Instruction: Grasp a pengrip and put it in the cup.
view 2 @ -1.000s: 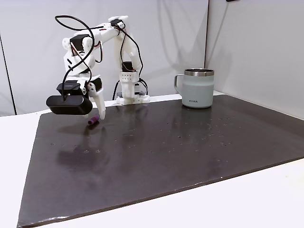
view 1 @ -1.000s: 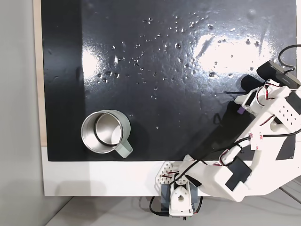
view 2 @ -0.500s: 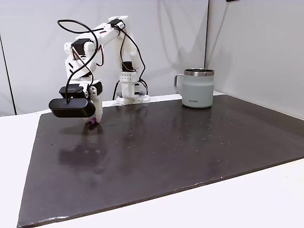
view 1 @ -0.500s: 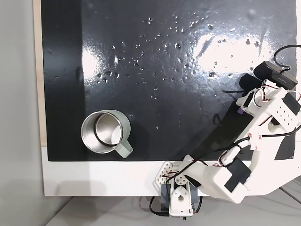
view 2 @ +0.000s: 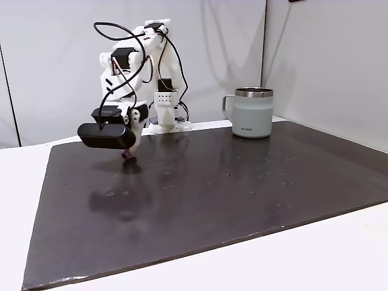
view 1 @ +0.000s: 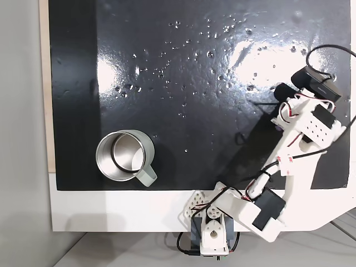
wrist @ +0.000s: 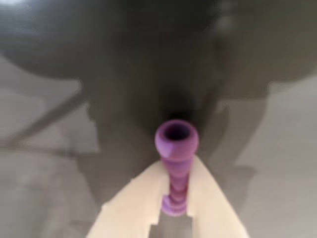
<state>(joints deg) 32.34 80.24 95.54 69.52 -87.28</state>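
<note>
In the wrist view the gripper is closed on the pengrip, its two pale fingers pressing the light-purple ribbed tube from either side, with the tube's open end facing the camera. In the side fixed view the pengrip hangs from the gripper just above the black mat, over the mat's far-left part, beneath the black camera housing on the arm. In the top-down fixed view the gripper sits near the right edge of the mat, and the arm reaches up to it from its base at the bottom edge of the white desk; only a small bit of the pengrip shows faintly there. The cup stands upright at the lower left of that view, well apart from the gripper, with its handle pointing to the lower right. In the side fixed view the cup stands at the far right of the mat.
</note>
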